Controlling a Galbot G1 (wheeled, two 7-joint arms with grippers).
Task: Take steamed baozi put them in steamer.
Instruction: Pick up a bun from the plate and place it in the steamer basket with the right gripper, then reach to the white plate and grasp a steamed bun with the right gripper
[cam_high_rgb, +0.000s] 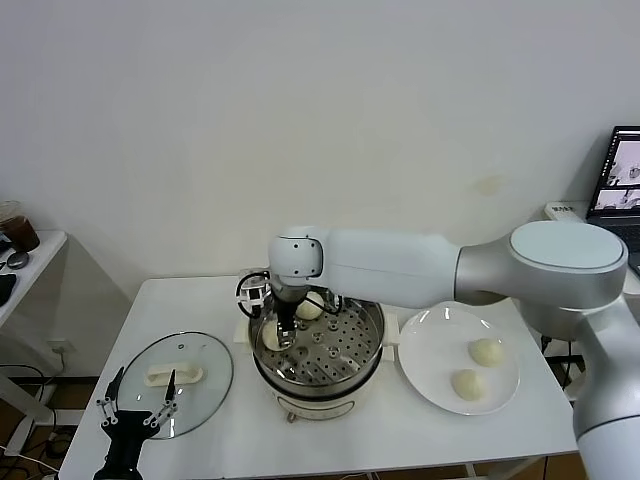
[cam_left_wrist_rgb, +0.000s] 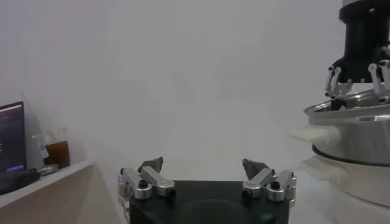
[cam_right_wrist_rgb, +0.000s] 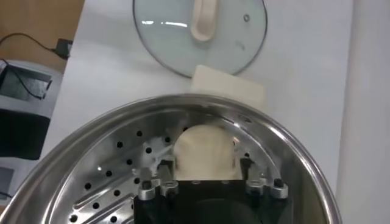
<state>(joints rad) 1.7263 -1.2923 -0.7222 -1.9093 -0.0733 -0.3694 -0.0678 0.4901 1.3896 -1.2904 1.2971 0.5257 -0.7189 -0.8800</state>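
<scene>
The steamer stands mid-table, a shiny perforated basket on a white base. Two baozi lie in it: one at the far side and one at the left side. My right gripper reaches down into the basket over the left one. In the right wrist view that baozi rests on the steamer floor between the spread fingers of the open right gripper. Two more baozi lie on the white plate. My left gripper waits open at the front left.
A round glass lid with a white handle lies on the table left of the steamer, just beyond my left gripper. The right arm spans the table above the plate. A side table with a cup stands far left.
</scene>
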